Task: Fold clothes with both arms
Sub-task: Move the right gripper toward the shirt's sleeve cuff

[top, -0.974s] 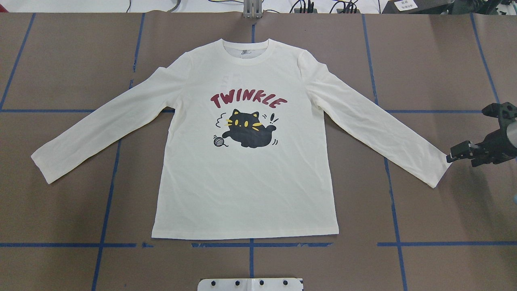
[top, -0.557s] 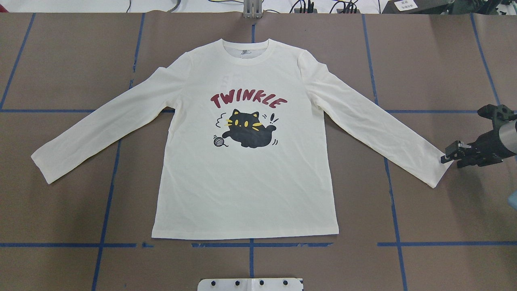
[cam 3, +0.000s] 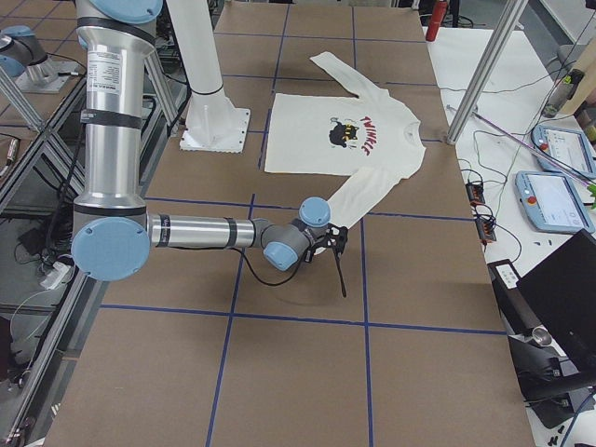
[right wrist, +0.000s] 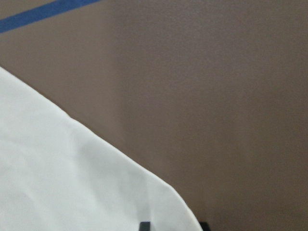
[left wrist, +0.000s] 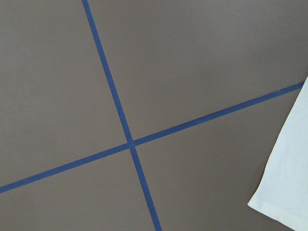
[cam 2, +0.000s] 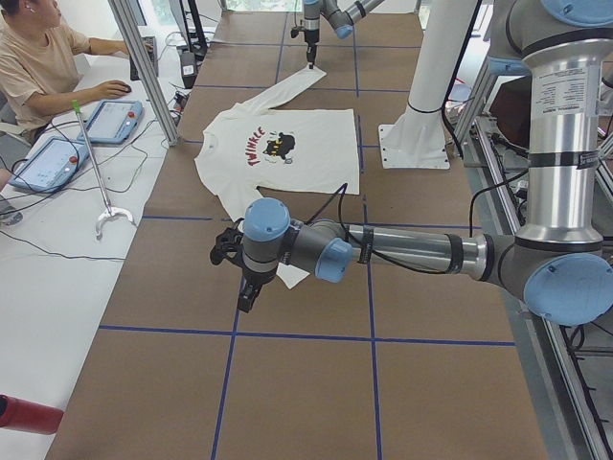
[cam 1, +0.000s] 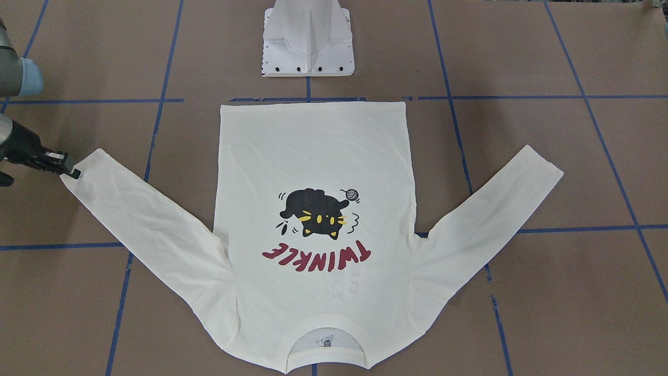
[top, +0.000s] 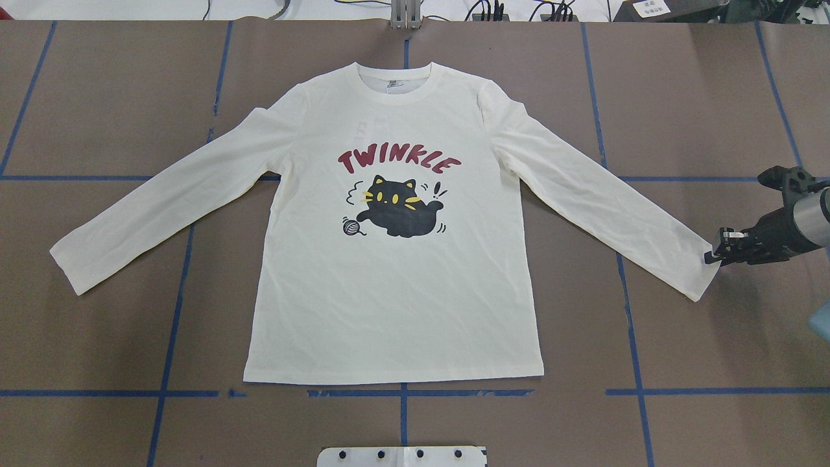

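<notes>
Left tool [cam 2: 245, 303]: seen only from the left end of the table. It points down over bare tabletop [top: 97, 97], just beside the cuff of the left-side sleeve [top: 162, 201]. I cannot tell whether it is spread or pressed together.
Left wrist view: no fingers show, only crossing blue tape [left wrist: 130, 144] and a cuff corner at the lower right.
Shirt [top: 395, 292]: lies flat in the middle of the tabletop, print side up. The collar is on the far side from the robot, the hem is toward the base plate [top: 402, 456], and both sleeves angle outward.
Print [top: 399, 207]: a black cat and a yarn ball under dark red "TWINKLE". It reads upright in the overhead view and upside down in the front view.
Right-side sleeve [top: 603, 201]: lies flat, with its cuff under the tip of the right tool.
Right tool [top: 709, 257]: low at the cuff's edge, and its black tip overlaps the cloth in the overhead view. The right wrist view shows two tips a little apart at the bottom edge, with the cuff corner at them. I cannot tell whether they pinch the cloth.
Side views only: a seated person [cam 2: 48, 62] at a side desk with tablets [cam 2: 113, 120].
</notes>
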Controlling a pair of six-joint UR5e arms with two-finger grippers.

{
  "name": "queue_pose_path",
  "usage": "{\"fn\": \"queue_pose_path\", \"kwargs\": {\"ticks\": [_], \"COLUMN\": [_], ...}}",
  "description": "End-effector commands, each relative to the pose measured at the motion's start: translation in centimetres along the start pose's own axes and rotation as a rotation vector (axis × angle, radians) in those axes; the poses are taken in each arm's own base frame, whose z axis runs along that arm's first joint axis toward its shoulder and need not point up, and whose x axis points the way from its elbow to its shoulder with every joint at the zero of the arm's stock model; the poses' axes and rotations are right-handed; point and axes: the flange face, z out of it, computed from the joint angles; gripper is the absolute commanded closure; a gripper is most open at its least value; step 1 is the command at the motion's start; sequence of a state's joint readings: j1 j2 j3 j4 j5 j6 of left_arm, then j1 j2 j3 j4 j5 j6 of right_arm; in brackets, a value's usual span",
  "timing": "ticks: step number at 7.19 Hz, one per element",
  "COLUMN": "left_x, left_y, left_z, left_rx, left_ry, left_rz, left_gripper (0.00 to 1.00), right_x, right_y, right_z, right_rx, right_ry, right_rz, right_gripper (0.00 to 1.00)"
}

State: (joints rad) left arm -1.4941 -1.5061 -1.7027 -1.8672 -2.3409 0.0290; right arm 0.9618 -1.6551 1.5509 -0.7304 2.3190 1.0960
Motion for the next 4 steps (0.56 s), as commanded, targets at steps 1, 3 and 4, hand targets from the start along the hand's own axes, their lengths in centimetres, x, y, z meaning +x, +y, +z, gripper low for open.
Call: {"fn": "queue_pose_path", "kwargs": {"ticks": [1, 3, 4], "left_x": [-0.1, 0.1, 0.1], "left_y": [0.1, 0.0, -0.1], "left_z": [0.1, -0.1, -0.1], "left_rx": [-0.001, 0.007, 0.013], "left_ry": [-0.002, 0.001, 0.001], "left_rz": [-0.001, 0.005, 0.013], "left_gripper": [0.00, 0.00, 0.00], "right_x": [-2.0, -4.9, -9.7], "right_y": [0.3, 0.8, -0.1], "right_z": [-1.4, -2.9, -3.8], "right_rx": [0.013, 0.030, 0.044], "right_ry": [-0.031, -0.066, -0.124], "right_rz": [-0.024, -0.048, -0.018], "right_gripper": [1.00, 1.00, 1.00]}}
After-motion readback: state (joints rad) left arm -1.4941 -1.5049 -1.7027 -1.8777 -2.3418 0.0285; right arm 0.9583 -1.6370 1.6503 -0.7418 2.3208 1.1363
